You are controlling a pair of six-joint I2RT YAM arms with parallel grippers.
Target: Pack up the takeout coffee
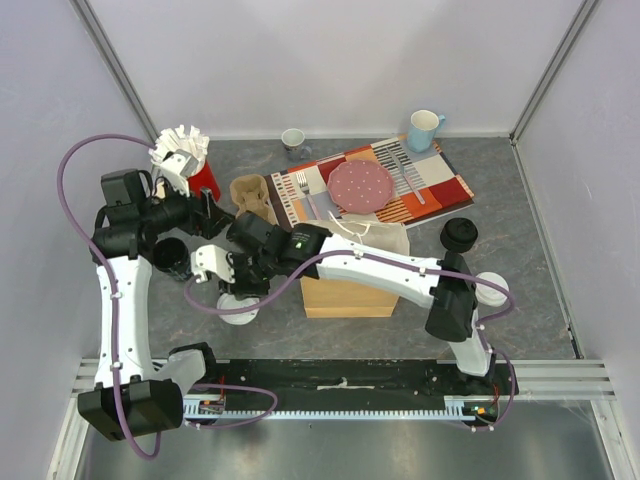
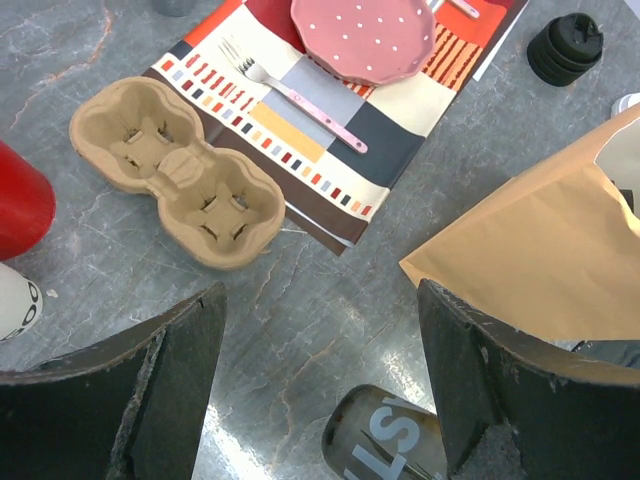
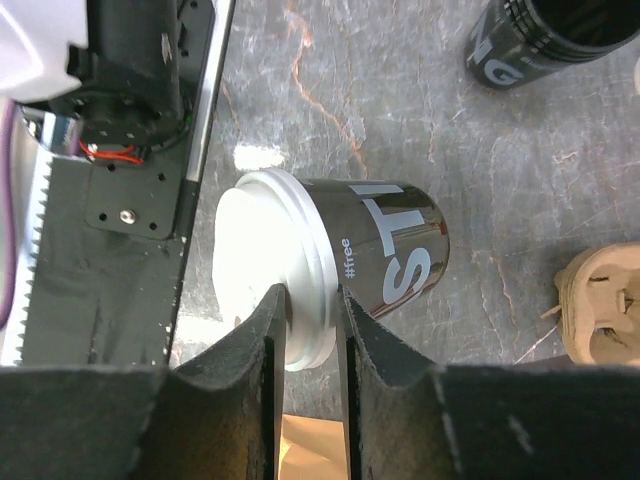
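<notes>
**Q:** Where is the black cup (image 3: 395,250)?

**A:** Above the grey table (image 3: 400,110), just left of the brown bag (image 1: 345,297), on the near side.

**Q:** What grips it?

**A:** The right gripper (image 3: 305,305), jaws nearly closed, pinches the rim of its white lid (image 3: 255,250).

**Q:** And the left gripper (image 2: 320,300)?

**A:** Jaws wide apart, holding nothing, near the 2-cup carrier (image 2: 175,170).

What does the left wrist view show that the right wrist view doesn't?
Left wrist only: placemat, plate, fork, the open left gripper. Right wrist only: the white lid, the right gripper straddling its rim, a second black cup. Both: the lettered cup held on its side, carrier, bag.
</notes>
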